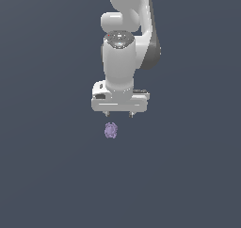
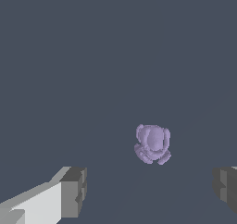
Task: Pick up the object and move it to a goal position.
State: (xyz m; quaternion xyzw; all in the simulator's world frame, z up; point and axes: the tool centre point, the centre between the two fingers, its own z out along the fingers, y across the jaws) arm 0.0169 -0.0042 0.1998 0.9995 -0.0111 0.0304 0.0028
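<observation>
White arm vertical, wrist pointing down; pincer (image 1: 118,114) fingers (image 2: 74,191) spread wide, holding nothing.

No writing, label, brand, number or sign can be read anywhere in either view; the surfaces on show are plain and unmarked.

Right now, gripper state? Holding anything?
White gripper: open, holding nothing; the small pale purple lumpy object lies apart from both fingers.
</observation>
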